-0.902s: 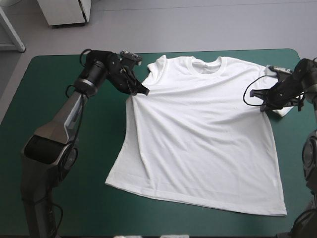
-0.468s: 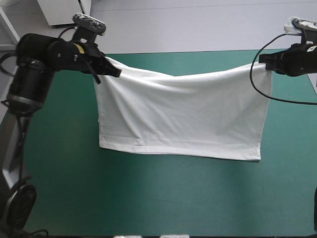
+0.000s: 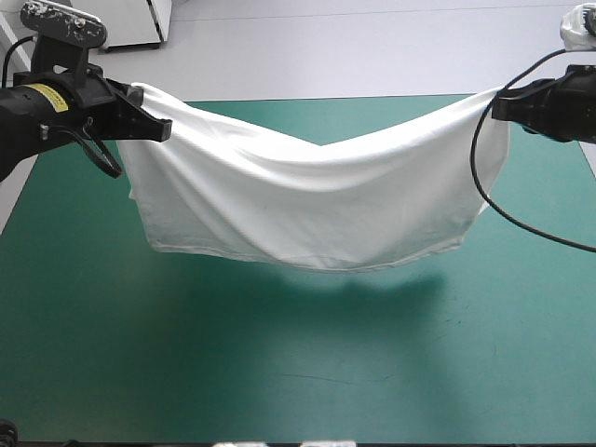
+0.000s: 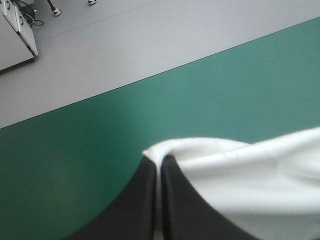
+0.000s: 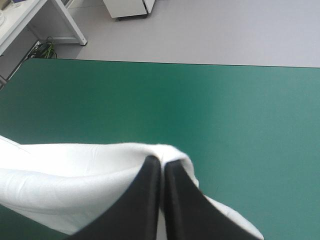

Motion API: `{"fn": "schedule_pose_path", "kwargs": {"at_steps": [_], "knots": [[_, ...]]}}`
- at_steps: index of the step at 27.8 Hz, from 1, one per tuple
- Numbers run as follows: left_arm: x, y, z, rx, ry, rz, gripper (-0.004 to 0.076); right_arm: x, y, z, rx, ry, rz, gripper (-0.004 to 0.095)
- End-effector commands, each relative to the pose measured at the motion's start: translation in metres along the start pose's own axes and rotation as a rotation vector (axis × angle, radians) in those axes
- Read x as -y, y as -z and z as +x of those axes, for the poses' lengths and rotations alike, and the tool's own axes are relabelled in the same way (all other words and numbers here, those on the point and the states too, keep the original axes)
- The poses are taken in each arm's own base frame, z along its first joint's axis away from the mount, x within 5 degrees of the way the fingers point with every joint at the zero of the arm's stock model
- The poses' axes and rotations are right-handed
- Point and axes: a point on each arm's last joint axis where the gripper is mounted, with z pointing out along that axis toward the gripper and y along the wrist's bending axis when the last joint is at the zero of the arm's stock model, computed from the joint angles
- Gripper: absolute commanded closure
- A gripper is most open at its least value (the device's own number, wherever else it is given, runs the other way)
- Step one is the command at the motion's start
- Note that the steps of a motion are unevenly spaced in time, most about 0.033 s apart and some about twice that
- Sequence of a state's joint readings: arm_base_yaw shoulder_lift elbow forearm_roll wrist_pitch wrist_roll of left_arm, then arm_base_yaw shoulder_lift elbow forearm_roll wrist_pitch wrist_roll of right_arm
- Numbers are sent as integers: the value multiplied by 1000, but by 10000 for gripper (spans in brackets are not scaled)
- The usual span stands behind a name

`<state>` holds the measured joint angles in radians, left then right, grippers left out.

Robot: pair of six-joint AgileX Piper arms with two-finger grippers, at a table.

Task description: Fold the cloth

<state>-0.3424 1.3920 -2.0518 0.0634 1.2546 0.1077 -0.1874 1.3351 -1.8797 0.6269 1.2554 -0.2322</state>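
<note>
From above, the soft white T-shirt (image 3: pixel 317 196) sags as a wrinkled sling above the teal-green surface (image 3: pixel 279 372), its top corners clamped in my left jaws and right jaws. Left wrist: the cloth bunches between my black fingers (image 4: pixel 140 200), its hem cut off. Right wrist: the same pinch.

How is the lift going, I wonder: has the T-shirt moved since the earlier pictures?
Yes, upward: the T-shirt lay flat on the teal-green cover earlier and now hangs clear above it, strung between the left gripper and the right gripper.
</note>
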Motion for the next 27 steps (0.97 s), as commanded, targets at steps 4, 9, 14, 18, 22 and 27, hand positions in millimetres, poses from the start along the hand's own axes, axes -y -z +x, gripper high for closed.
{"fn": "schedule_pose_path", "kwargs": {"at_steps": [4,9,14,18,22,27], "knots": [[0,-3,6,5,12,-9,733,-17,9,-13,142,61,-51,921],[0,-37,1,20,-3,-28,733,-1,-17,-21,147,38,-57,921],[-5,-63,-15,127,-36,-84,733,19,-48,-36,147,35,-49,921],[-6,-83,-35,237,-46,-103,733,35,-73,-56,183,47,-46,921],[-8,-100,-50,277,-55,-127,733,45,-93,-75,236,58,-82,921],[-21,-138,-47,237,5,-113,733,75,-138,-72,189,29,-79,921]]}}
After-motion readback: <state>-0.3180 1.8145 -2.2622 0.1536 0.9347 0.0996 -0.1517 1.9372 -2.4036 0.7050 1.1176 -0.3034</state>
